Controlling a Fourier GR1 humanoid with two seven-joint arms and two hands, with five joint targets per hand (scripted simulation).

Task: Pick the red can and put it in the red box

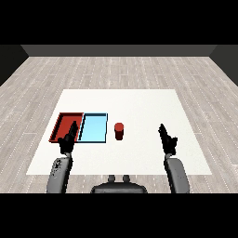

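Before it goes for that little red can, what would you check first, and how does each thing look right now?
1. Red can standing upright on the table: ok.
2. Can free, no hand touching it: ok.
3. Right hand open, fingers straight, ready to grasp: ok.
4. Open path between right hand and can: ok.
5. Red tray free to receive the can: not ok, left hand is in front of its near edge.
6. Light blue tray lies between can and red tray; must be passed over: ok.
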